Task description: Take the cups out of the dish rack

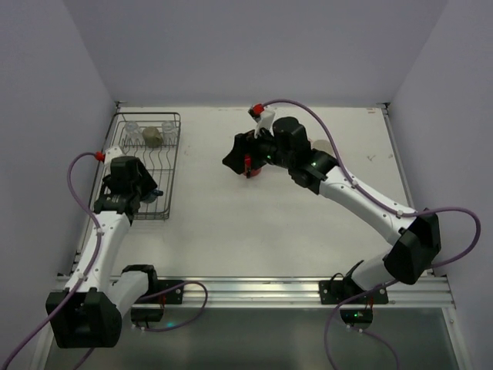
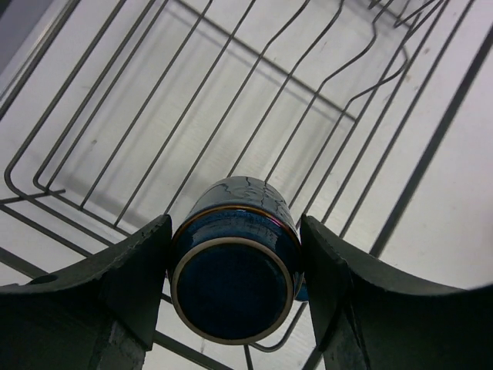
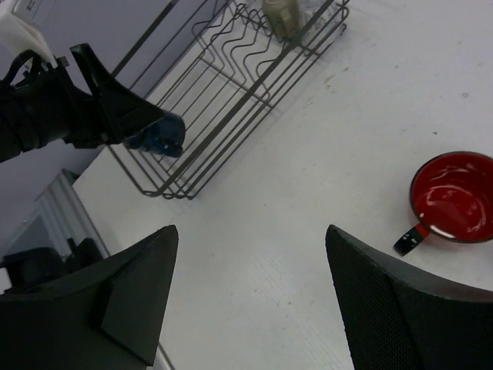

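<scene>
"What colour is your cup (image 2: 235, 281)?"
"Dark blue and shiny. You can see a pale ring round its bottom and thin crackly lines on its side."
"And your mug (image 3: 453, 196)?"
"Red, with a black handle. Your rack (image 2: 431, 142) is dark grey wire. Your table (image 3: 308, 193) is white."

Your left gripper (image 2: 235, 289), clamped on the glossy dark blue ceramic cup (image 2: 231, 258), is hemmed in by the rails and tines of the dark wire dish rack (image 1: 163, 176). A beige-olive mug (image 1: 152, 137) and clear glasses (image 1: 131, 132) block its far end. The white tabletop (image 1: 231, 231) between the rack and the red mug (image 3: 453, 196) gives you free passage.
</scene>
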{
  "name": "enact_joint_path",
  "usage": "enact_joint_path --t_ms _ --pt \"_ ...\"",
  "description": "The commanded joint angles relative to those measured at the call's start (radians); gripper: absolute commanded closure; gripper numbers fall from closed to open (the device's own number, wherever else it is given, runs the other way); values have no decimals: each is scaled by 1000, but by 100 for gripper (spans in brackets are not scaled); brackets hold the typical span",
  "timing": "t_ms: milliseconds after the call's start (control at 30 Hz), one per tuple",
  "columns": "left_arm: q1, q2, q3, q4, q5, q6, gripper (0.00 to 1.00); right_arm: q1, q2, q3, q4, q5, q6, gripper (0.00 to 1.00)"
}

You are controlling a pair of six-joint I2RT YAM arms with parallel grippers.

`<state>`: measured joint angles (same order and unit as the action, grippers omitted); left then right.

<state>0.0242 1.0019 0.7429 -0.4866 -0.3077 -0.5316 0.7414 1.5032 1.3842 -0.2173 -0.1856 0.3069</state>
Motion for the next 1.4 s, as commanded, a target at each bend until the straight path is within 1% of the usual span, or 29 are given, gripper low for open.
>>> enact_joint_path --t_ms 0,33,100,133,200,233,367,400,467,500,567,600,667,700,733,767,800,833,867,967,1133,1200,1333,1367 --pt "6 -71 68 92 18 -13 85 10 -66 -109 212 -129 170 20" --pt "6 -84 75 97 41 -11 87 10 -83 -137 313 -143 239 20" --pt "6 -129 75 115 91 -7 87 13 -93 -207 437 -175 303 20" --pt "6 -144 75 121 116 -5 88 13 -98 -229 475 -182 366 20" --pt "8 -190 69 143 174 7 88 13 -100 -287 547 -193 428 20" --pt "6 -204 64 149 235 10 88 13 -98 -306 612 -195 483 21" --pt "6 -272 52 183 390 9 90 19 -63 -358 726 -207 572 22" --pt "6 -302 44 213 454 1 91 18 -57 -376 780 -212 589 22" --pt "6 -335 6 261 531 -40 92 22 -34 -401 837 -227 642 24" --pt "6 -362 -29 316 609 -59 92 24 -26 -408 889 -232 661 25" --pt "5 -378 -57 374 691 -111 93 26 -11 -427 929 -235 704 26" --pt "3 -378 -80 420 756 -128 94 24 -12 -435 949 -229 728 27" --pt "-7 -376 -105 473 812 -180 95 29 -26 -474 963 -174 745 27" --pt "-10 -373 -121 543 852 -192 95 30 -41 -490 981 -154 756 27" --pt "-13 -371 -131 566 869 -226 96 30 -46 -501 986 -140 759 27" --pt "-13 -365 -141 632 889 -246 96 30 -47 -513 990 -132 764 26" --pt "-13 -364 -167 664 930 -267 96 30 -46 -514 998 -133 768 26" --pt "-41 -361 -180 699 949 -315 96 30 -43 -513 1004 -141 771 26" --pt "-43 -355 -194 770 964 -339 97 30 -35 -507 1010 -167 778 27" --pt "-47 -355 -234 856 1003 -404 98 33 -26 -504 1045 -195 799 27" --pt "-59 -361 -270 937 1036 -471 99 35 -11 -478 1076 -268 825 31" --pt "-66 -361 -281 967 1042 -490 99 39 -3 -475 1131 -296 869 32" --pt "-95 -356 -298 1022 1041 -527 99 42 8 -467 1179 -339 905 33" --pt "-102 -349 -300 1030 1036 -525 99 44 8 -465 1190 -341 906 37"
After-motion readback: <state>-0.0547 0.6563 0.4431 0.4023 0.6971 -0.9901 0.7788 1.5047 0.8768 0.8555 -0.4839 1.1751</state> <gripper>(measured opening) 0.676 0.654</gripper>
